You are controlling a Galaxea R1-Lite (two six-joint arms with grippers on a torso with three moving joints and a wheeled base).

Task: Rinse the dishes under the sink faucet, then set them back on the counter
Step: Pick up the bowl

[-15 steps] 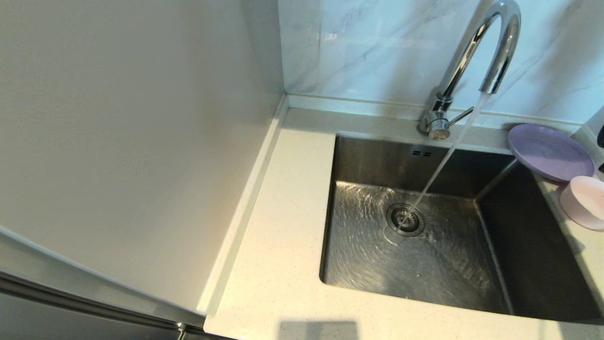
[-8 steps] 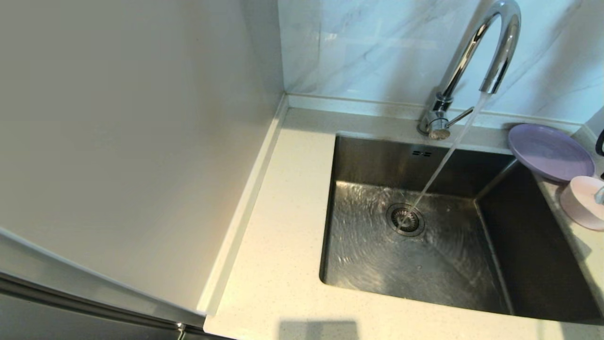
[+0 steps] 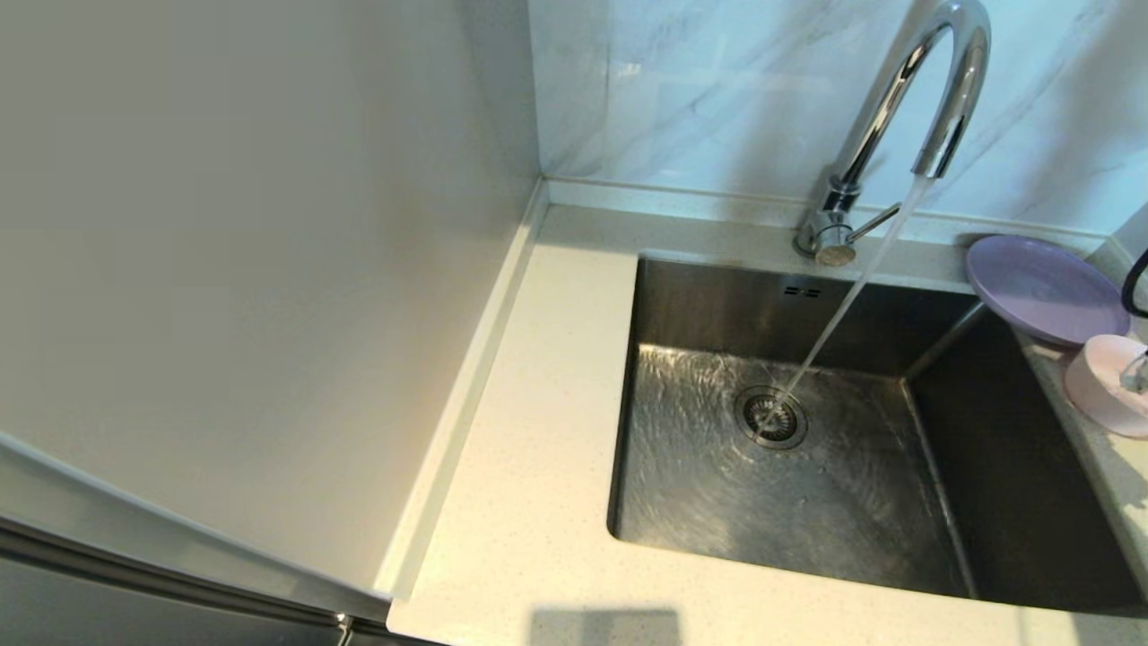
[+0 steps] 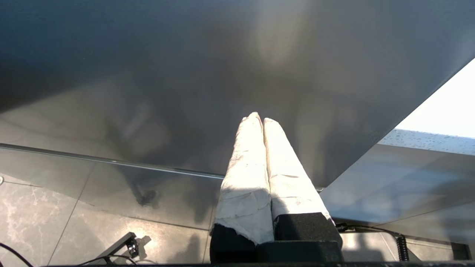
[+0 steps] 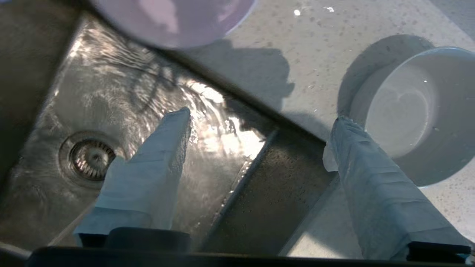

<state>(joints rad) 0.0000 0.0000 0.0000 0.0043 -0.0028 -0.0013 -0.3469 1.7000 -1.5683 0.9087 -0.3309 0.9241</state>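
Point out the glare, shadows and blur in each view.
Head view: rippling glare on the wet sink floor, highlights along the faucet. Right wrist view: bright glare on the water, a hard shadow beside the bowl, the plate blurred. Left wrist view: sunlit pincer, soft hazy reflections behind.

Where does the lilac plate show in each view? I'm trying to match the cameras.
Head view: lilac plate at the right edge, on the counter at the sink's far right corner.
Left wrist view: not in it.
Right wrist view: lilac plate cut off by the top edge.
Shared landmark: the drain strainer.
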